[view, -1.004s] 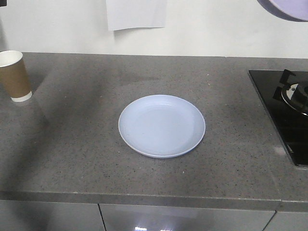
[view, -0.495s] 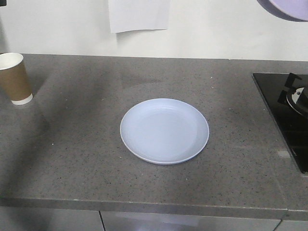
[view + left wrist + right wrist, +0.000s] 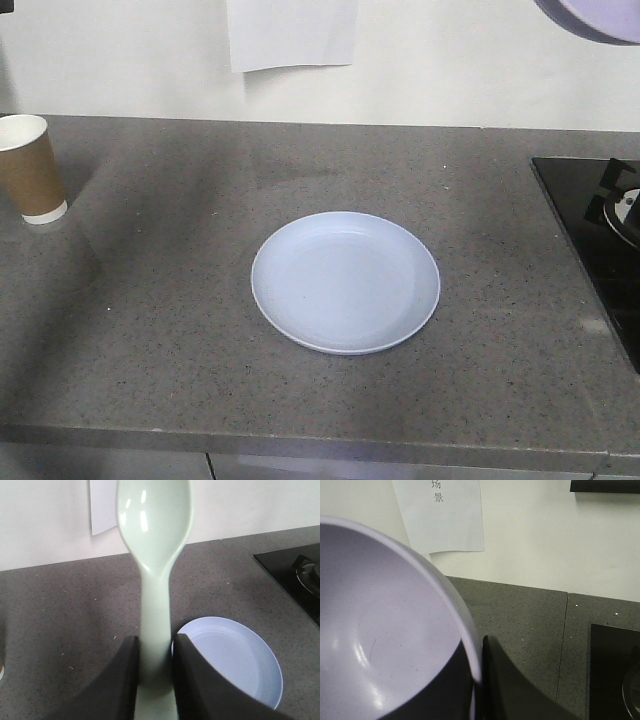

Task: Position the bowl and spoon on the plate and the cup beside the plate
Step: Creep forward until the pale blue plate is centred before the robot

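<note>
With the left gripper clamping the spoon, the right gripper pinches the bowl only by its rim, so it may slip.

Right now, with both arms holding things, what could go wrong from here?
The pale mint plastic spoon is pinched only low on its handle by the left tool, so it could swivel or slip on set-down. The lavender plastic bowl hangs from one rim pinch in the right tool; it might tilt or drop. Both go onto the round pale blue plate, so the tools may crowd each other.
</note>
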Available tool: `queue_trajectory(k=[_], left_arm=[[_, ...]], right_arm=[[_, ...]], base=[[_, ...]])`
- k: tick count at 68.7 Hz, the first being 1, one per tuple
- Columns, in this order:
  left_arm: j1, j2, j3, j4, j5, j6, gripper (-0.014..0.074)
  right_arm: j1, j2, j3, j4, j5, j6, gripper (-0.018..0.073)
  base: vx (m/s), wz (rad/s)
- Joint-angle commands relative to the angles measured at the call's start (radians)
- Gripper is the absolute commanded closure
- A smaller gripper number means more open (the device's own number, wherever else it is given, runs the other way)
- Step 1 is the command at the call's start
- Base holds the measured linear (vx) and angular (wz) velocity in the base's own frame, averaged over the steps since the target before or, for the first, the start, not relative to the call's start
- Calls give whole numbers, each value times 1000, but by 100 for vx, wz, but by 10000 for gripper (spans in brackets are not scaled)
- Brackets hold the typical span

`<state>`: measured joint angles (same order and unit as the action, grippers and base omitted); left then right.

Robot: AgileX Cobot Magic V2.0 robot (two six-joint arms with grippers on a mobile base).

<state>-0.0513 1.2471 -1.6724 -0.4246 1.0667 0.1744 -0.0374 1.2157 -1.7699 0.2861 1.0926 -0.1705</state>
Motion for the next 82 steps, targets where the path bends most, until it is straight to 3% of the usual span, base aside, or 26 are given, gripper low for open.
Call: queue_trajectory(k=[1,82], left_arm=[[-2,-19,-27,-33,-60,1,603],[-2,-19,-27,-33,-60,1,603]], right_arm=[[-5,-18,-26,16,-71,2,569],[-5,-18,-26,16,-71,2,569]], base=[[3,0],[4,0]])
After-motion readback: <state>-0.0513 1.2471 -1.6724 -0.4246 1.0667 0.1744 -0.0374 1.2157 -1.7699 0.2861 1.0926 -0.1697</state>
